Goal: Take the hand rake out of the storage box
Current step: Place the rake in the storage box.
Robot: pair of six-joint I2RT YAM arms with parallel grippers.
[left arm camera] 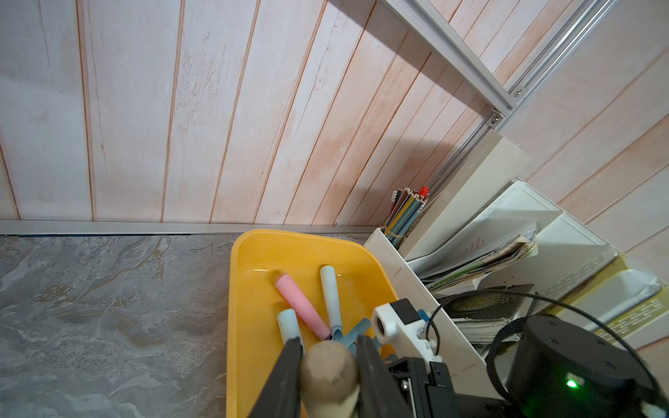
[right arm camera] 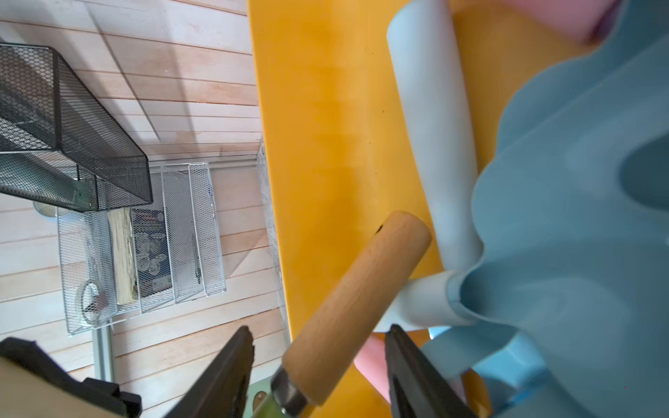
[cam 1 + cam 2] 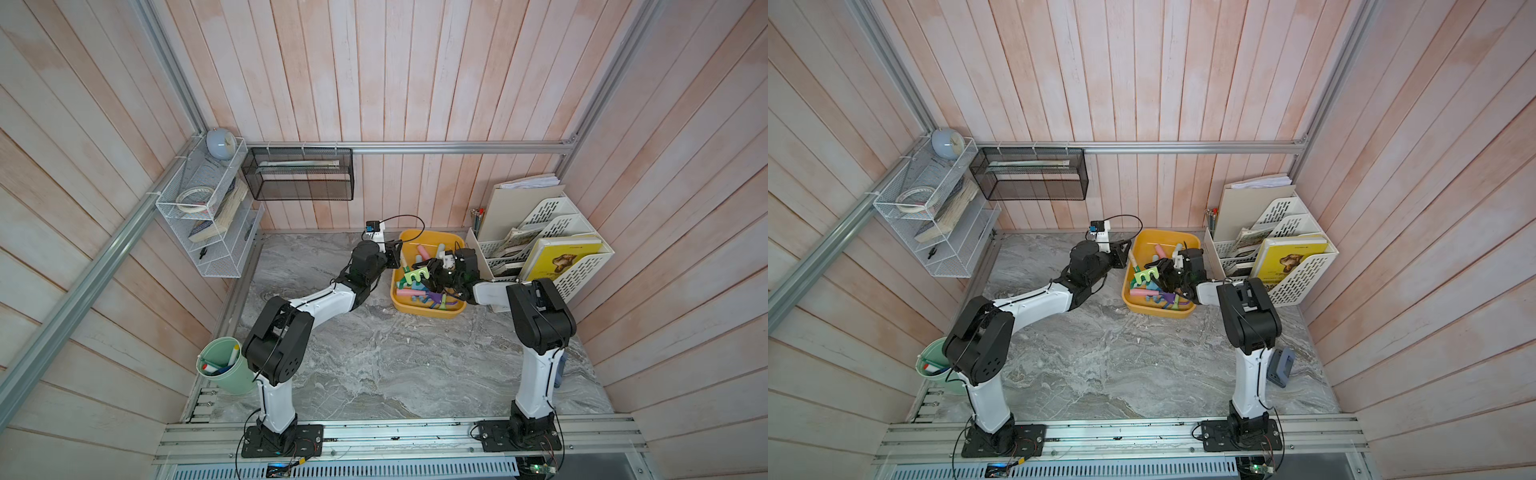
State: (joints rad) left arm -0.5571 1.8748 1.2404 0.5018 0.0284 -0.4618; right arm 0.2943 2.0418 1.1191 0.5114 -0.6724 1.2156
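The hand rake [image 3: 417,275] has a green tined head and a wooden handle [image 2: 362,286]. It is over the left part of the yellow storage box [image 3: 432,235], above the other tools. My left gripper [image 1: 328,342] is shut on the rounded end of the wooden handle, at the box's left rim [image 3: 1128,266]. From the right, my right gripper [image 2: 319,330] is open and straddles the handle near its metal collar, with a gap on each side. In both top views the right gripper [image 3: 428,272] sits just beside the green head [image 3: 1145,276].
Pink, pale blue and purple toy tools [image 3: 419,297] lie in the box. A white file rack [image 3: 552,249] with books stands right against the box. On the back wall hangs a black mesh basket [image 3: 299,178], and on the left wall a white wire shelf [image 3: 208,216]. A green cup [image 3: 224,370] is near the left arm's base.
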